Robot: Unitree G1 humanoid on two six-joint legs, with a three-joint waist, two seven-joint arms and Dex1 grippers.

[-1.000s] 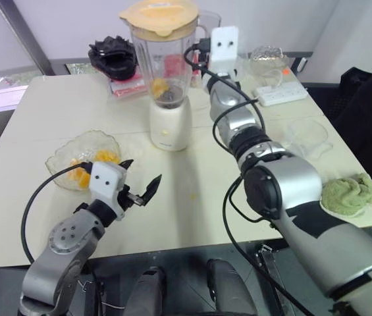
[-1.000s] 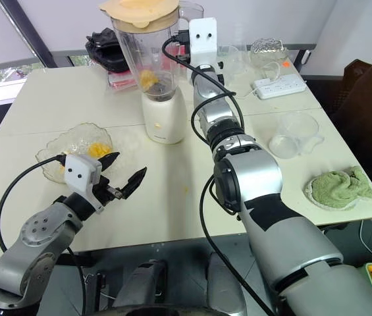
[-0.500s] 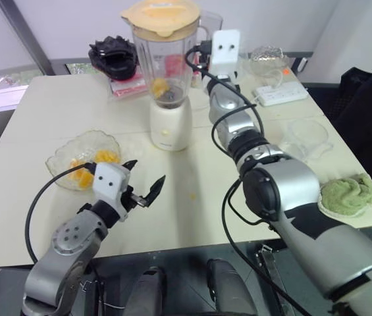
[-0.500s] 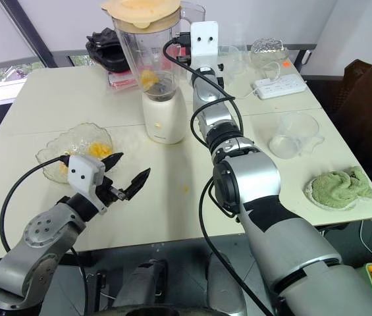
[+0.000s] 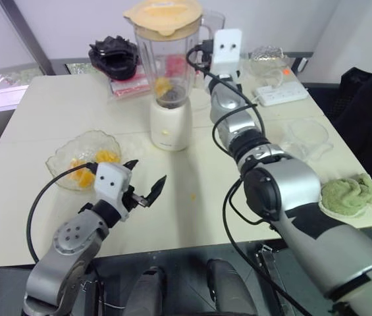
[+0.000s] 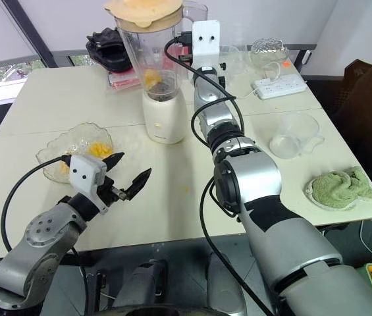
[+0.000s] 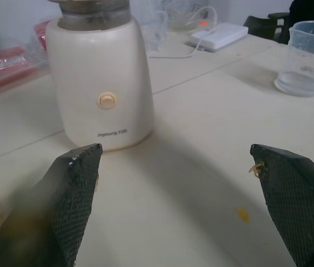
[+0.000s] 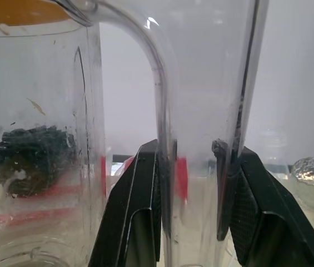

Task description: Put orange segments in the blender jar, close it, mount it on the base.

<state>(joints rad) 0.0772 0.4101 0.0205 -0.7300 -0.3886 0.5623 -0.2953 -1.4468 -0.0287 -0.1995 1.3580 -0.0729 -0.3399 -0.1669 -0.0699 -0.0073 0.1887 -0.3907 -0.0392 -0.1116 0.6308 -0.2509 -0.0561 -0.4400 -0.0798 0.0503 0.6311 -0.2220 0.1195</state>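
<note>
The clear blender jar (image 5: 166, 62) stands on its white base (image 5: 170, 125) at the table's far middle. An orange lid (image 5: 162, 13) covers it and orange segments (image 5: 163, 85) lie inside. My right gripper (image 8: 190, 161) is at the jar's right side, with its fingers (image 8: 151, 183) shut on the clear handle (image 8: 165, 111). A glass bowl (image 5: 57, 158) holding orange segments (image 5: 106, 157) sits at the left front. Just right of it my left gripper (image 5: 147, 171) hovers low over the table, open and empty, facing the base (image 7: 104, 100).
A small orange scrap (image 5: 194, 195) lies on the table in front of the base. A clear measuring cup (image 5: 307, 135), a power strip (image 5: 281, 94) and a green cloth (image 5: 350, 194) are on the right. A black part (image 5: 113, 56) and a red packet (image 5: 130, 85) sit behind the jar.
My left gripper has drifted slightly to the right, still open. The jar's top and my right gripper have shifted a touch to the right.
</note>
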